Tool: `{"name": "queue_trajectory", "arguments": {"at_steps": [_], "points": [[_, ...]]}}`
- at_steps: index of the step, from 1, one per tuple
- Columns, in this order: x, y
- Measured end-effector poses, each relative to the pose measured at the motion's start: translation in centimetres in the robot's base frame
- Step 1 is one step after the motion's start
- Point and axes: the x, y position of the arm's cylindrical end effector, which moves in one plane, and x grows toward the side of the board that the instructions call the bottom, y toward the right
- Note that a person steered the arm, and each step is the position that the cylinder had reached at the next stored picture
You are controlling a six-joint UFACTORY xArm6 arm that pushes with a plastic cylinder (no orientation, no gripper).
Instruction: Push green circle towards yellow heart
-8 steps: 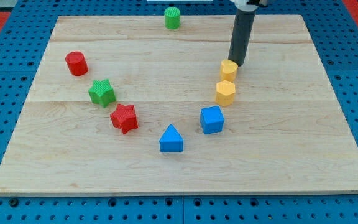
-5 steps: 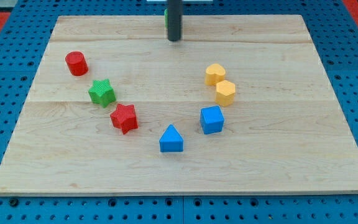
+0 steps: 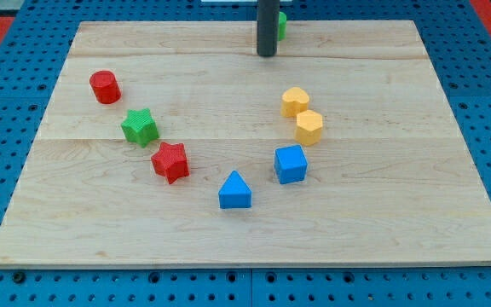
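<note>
The green circle (image 3: 281, 26) sits at the view's top edge of the wooden board, mostly hidden behind my rod; only a sliver shows on the rod's right. My tip (image 3: 267, 54) rests on the board just left of and in front of it. The yellow heart (image 3: 294, 101) lies right of centre, well below my tip, with a yellow hexagon (image 3: 309, 127) touching its lower right.
A red cylinder (image 3: 105, 87), a green star (image 3: 140, 126) and a red star (image 3: 170, 161) run down the left side. A blue triangle (image 3: 235, 190) and a blue cube (image 3: 290, 164) lie below centre. The board (image 3: 399, 213) sits on a blue pegboard.
My rod left the yellow heart, which shifted left, and swung to the top edge. The green circle has moved right along the top edge, with the rod beside it.
</note>
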Motion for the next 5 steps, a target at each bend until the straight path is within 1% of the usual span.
{"name": "queue_trajectory", "arguments": {"at_steps": [1, 2, 3, 4, 5], "points": [[-2.4, 4.2], [-9.4, 8.4], [-10.6, 8.1], [-10.4, 3.0], [-9.5, -8.8]]}}
